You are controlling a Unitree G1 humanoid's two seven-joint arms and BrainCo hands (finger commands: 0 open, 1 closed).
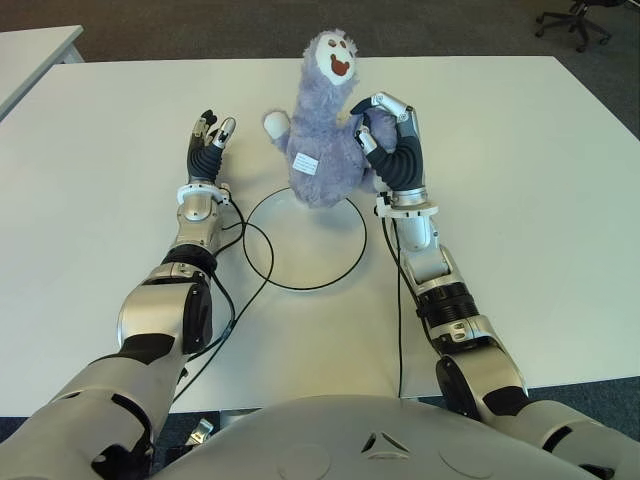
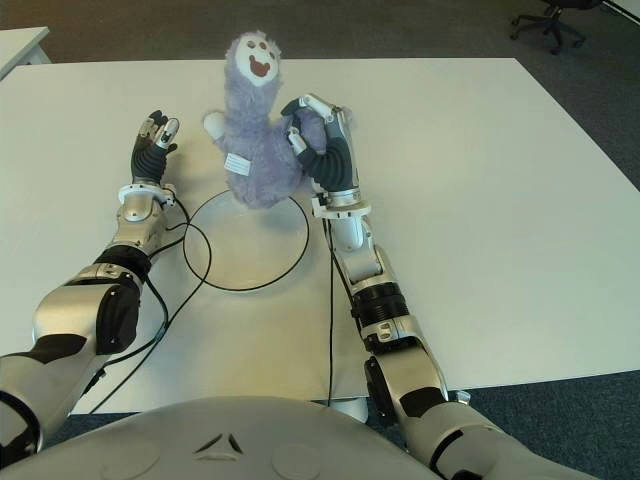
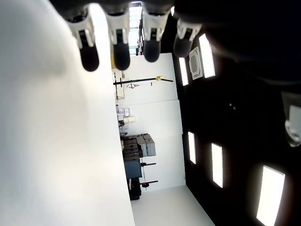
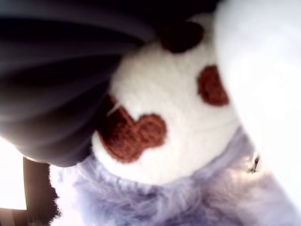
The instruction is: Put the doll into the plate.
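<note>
Purple plush doll is standing upright at the far rim of the plate, right hand gripping its side, apparently steadying it for placement; left hand is waiting beside the plate's left, fingers extended and empty, above the worktop

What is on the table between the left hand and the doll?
Nothing: in the left eye view only bare white table separates the open, empty left hand from the purple doll, which the right hand grasps at the plate far rim.
</note>
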